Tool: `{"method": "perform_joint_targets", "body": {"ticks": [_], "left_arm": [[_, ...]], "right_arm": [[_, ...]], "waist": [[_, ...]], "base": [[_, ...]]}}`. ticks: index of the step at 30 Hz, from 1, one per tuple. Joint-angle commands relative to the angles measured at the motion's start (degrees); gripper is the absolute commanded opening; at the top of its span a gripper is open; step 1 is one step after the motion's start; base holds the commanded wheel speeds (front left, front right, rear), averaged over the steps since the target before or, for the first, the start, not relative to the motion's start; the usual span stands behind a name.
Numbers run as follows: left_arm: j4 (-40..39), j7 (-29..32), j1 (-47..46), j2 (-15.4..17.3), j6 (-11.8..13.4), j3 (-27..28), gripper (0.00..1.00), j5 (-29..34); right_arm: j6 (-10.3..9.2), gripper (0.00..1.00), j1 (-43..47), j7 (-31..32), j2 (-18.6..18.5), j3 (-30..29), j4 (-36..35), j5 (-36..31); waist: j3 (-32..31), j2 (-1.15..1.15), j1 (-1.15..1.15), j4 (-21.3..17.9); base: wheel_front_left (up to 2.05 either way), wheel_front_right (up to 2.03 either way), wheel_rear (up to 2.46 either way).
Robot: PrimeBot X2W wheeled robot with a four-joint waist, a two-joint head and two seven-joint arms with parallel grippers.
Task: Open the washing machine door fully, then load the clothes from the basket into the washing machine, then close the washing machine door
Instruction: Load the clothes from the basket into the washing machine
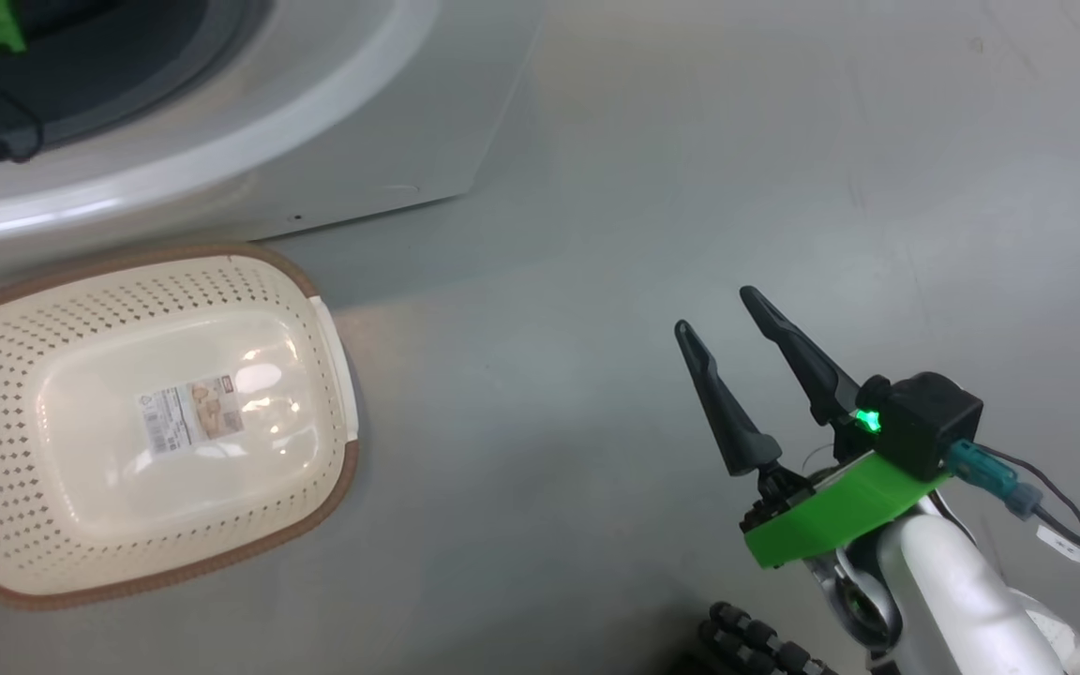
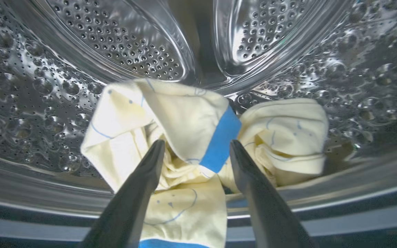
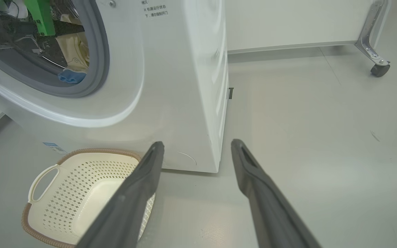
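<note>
Clothes lie in the washing machine, with both end effectors open.
The white washing machine [image 3: 184, 86] stands on the grey floor [image 1: 784, 141] with its opening uncovered. The basket [image 1: 24, 394] sits on the floor just in front of it, the label [image 1: 190, 412] showing on its bare bottom. The cream-yellow clothes [image 2: 171, 113] with blue patches lie bunched inside the steel drum [image 2: 122, 38], one end draping over the front lip. The left end effector [image 2: 196, 146] is inside the opening, fingers spread wide and gripping nothing. The right end effector [image 1: 716, 309] hangs over bare floor, well apart from the basket, its fingers parted.
</note>
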Motion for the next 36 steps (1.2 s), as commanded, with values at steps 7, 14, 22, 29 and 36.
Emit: {"method": "perform_joint_targets", "body": {"ticks": [7,14,22,29,36], "left_arm": [[-1.42,-6.05,5.58,-1.22,-0.56,0.74,1.0,-2.04],[-3.21,-13.52,14.0,-5.56,-2.94,2.11,1.0,-5.58],[-15.55,-14.9,29.54,-7.46,-4.65,3.34,1.0,-7.86],[-37.96,-14.92,52.95,-8.99,-5.24,2.12,1.0,-7.47],[-57.72,-14.93,71.22,-9.96,-3.63,3.57,1.0,-8.71]], "right_arm": [[-0.16,1.0,0.9,-0.37,-0.37,-0.23,-1.35,-0.69],[-0.16,1.0,1.57,-0.37,-1.29,-3.11,-1.78,-1.44],[-0.16,1.0,4.4,-0.37,-2.29,-5.15,-2.08,-2.26],[-0.16,1.0,6.78,-0.37,-2.67,-5.98,-2.24,-2.64],[-0.16,1.0,8.76,-0.37,-2.74,-6.48,-2.61,-2.75]], "waist": [[-6.17,0.0,0.0,3.36],[-10.52,0.0,0.0,7.08],[-14.93,0.0,0.0,10.22],[-18.99,0.0,0.0,11.94],[-21.74,0.0,0.0,12.43]], "base": [[0.0,0.0,0.0],[0.0,0.0,0.0],[0.0,0.0,0.0],[0.0,0.0,0.0],[0.0,0.0,0.0]]}}
